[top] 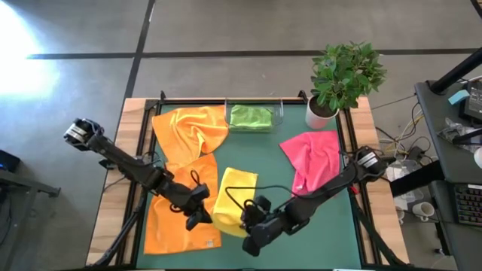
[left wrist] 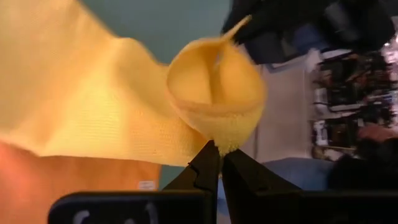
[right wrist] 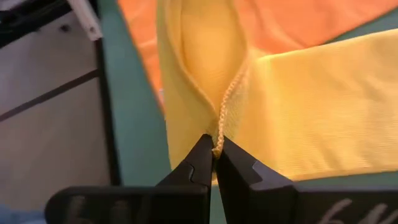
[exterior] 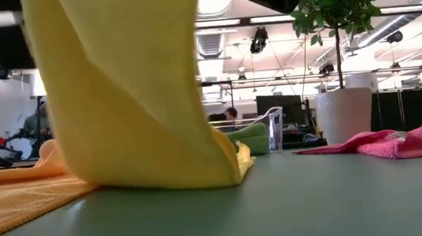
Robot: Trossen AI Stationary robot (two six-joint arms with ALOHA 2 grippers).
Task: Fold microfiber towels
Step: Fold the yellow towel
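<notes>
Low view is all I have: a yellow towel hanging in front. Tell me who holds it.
Observer: Both. The left gripper is shut on the yellow towel, pinching one edge.
Operator: Confirm the right.
Observer: The right gripper is shut on the towel's stitched hem.
Operator: Say what lies under the left arm.
Observer: An orange towel, flat on the table.

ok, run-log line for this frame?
left hand: shut on yellow towel | right hand: shut on yellow towel | towel: lifted, lower end on table
</notes>
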